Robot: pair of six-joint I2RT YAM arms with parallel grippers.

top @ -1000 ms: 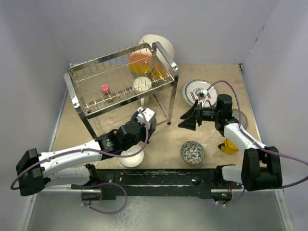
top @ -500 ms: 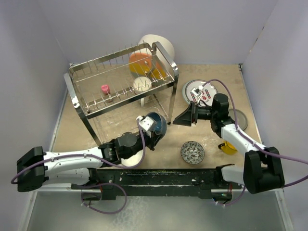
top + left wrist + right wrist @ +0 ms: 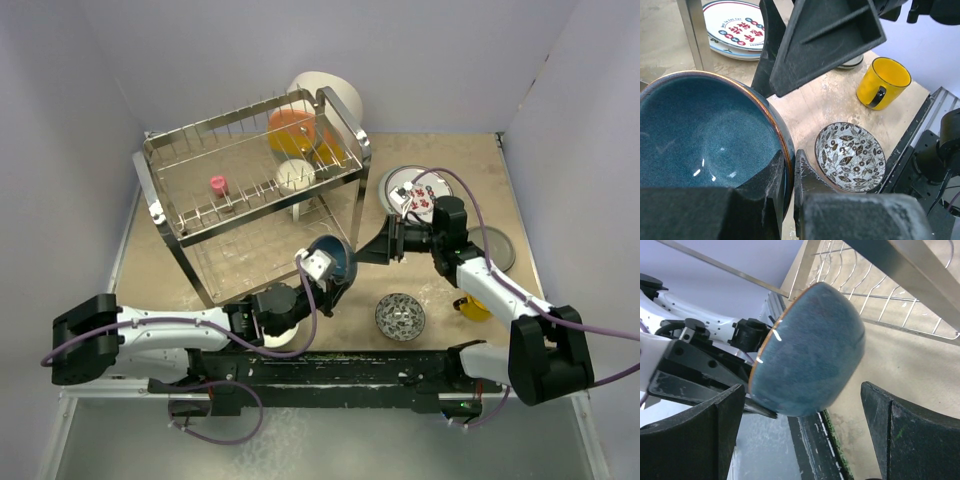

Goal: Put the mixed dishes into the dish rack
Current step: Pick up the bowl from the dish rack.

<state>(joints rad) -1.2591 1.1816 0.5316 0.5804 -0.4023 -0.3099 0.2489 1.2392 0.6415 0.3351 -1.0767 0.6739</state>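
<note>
So the left gripper [image 3: 322,268] is clamped on the rim of the dark blue bowl [image 3: 333,258]. It's holding it tilted, up off the table, toward the middle of the near edge and just in front of the dish rack [image 3: 345,115] at its near right leg. The right gripper [image 3: 384,243] hangs wide apart, with the bowl's belly sitting just beyond its fingertips but not touching as far as I can tell. It looks like a handover to me. If so, I'd bring the right one in square across the widest part and get a firm hold before the left lets go, since glazed bowls slip.
</note>
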